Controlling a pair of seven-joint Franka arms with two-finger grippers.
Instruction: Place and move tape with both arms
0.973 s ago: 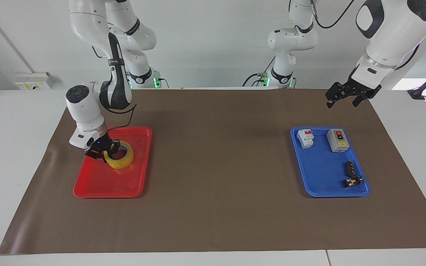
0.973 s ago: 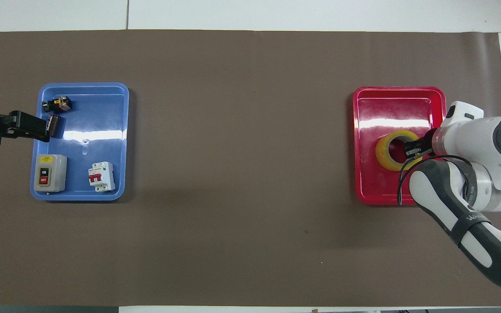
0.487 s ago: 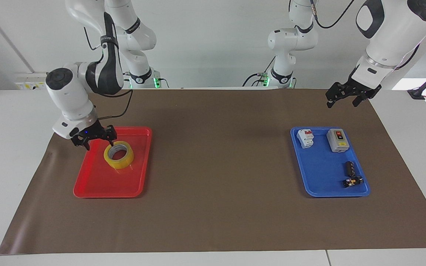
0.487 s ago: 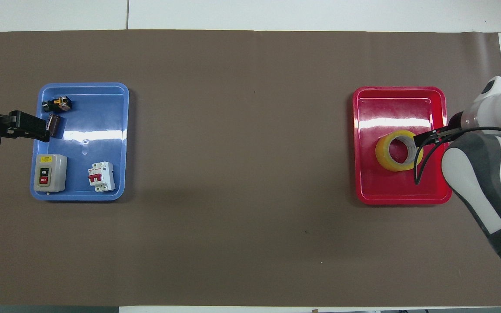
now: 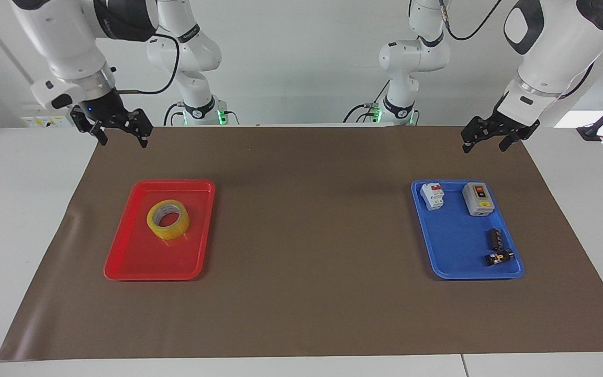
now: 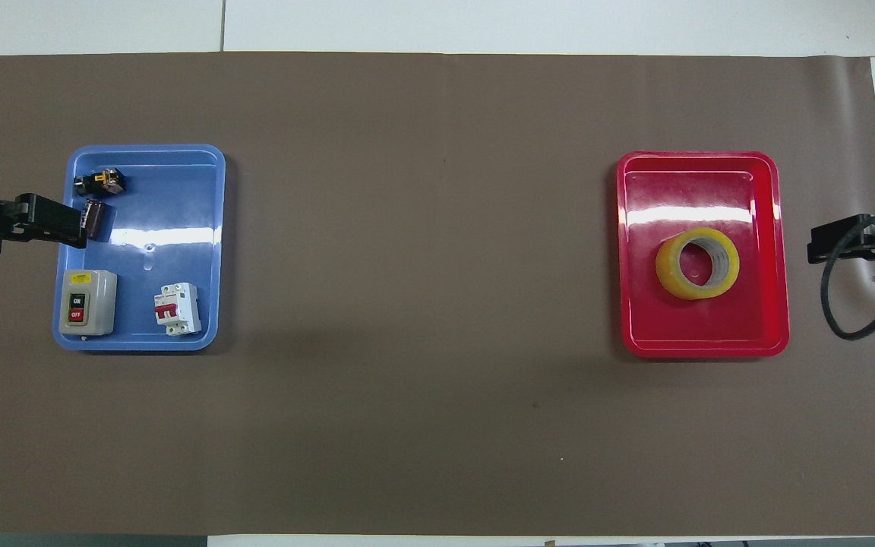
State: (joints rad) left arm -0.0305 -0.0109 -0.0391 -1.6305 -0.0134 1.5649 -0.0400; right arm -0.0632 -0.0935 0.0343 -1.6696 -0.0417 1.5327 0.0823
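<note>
**Tape flat in red tray, both claws raised and spread**

Flat on the floor of the red tray [image 5: 147, 256] [image 6: 703, 334], hole upward: the tape [image 5: 168, 219] [image 6: 697, 263], in the half of the tray nearer to the robots, touched by nothing. Under the tray, a brown mat [image 5: 306, 235] over the white tabletop [image 5: 19, 209], tray toward the right arm's end.

High in the air over the mat's edge at that same end, well apart from the tape: the right claw [image 5: 123, 139] [image 6: 821, 245], fingers spread, pinching nothing.

High over the mat's edge at the left arm's end: the left claw [image 5: 483, 144] [image 6: 65, 228], likewise spread and empty, waiting.

Toward the left arm's end of the mat, a blue tray [image 5: 456, 241] [image 6: 179, 228]. In its part nearer to the robots, side by side: a white circuit breaker [image 5: 432, 196] [image 6: 177, 308] and a grey switch box [image 5: 478, 199] [image 6: 86, 302]. Farther from the robots in that tray, two small dark parts [image 5: 495, 238] [image 6: 102, 181], close together.
</note>
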